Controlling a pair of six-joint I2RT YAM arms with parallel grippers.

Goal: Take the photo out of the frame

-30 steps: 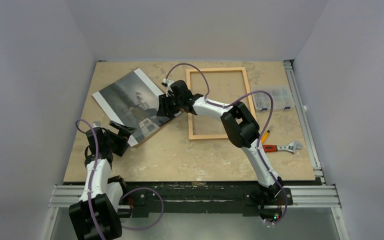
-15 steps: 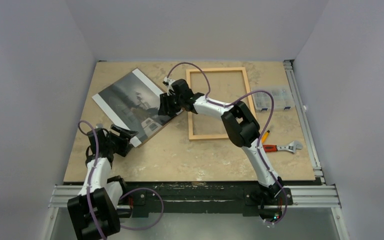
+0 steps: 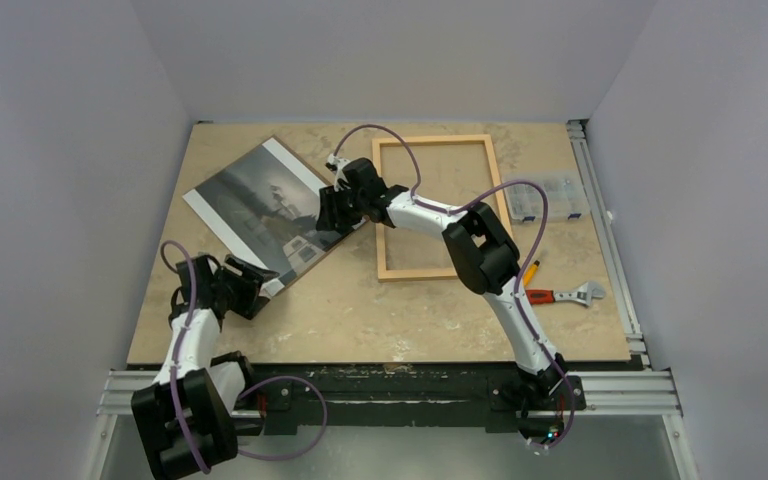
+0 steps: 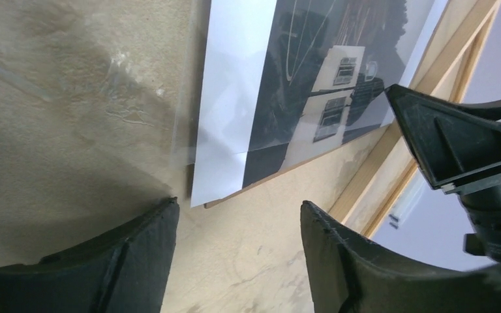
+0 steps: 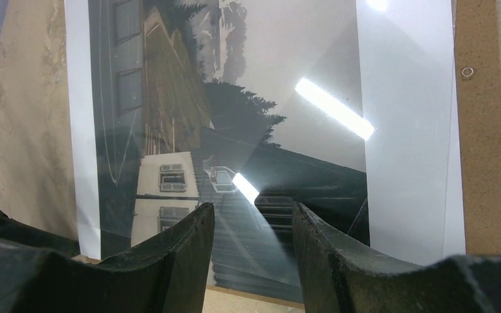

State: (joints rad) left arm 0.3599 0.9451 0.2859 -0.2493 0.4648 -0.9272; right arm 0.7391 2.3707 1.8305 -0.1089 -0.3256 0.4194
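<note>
The photo [image 3: 260, 200], a dark black-and-white print with white end bands, lies tilted at the table's back left on a brown backing board [image 5: 483, 130]. The empty light-wood frame [image 3: 380, 215] lies to its right. My right gripper [image 3: 328, 212] is over the photo's right edge, jaws apart with nothing between them; in the right wrist view the gripper [image 5: 253, 206] sits just above the print [image 5: 248, 104]. My left gripper [image 3: 250, 285] is open and empty on the table side of the photo's near corner. In the left wrist view the gripper [image 4: 238, 203] faces that corner [image 4: 228, 163].
A clear plastic organiser box [image 3: 550, 197] sits right of the frame. A yellow pen [image 3: 530, 270] and a red-handled wrench [image 3: 565, 295] lie at the right front. A metal rail [image 3: 610, 250] runs along the table's right edge. A clear film edge [image 4: 137, 111] shows beside the photo.
My left gripper has drawn back from the photo's near corner toward the table's front edge. The right gripper has stayed over the photo's right edge.
</note>
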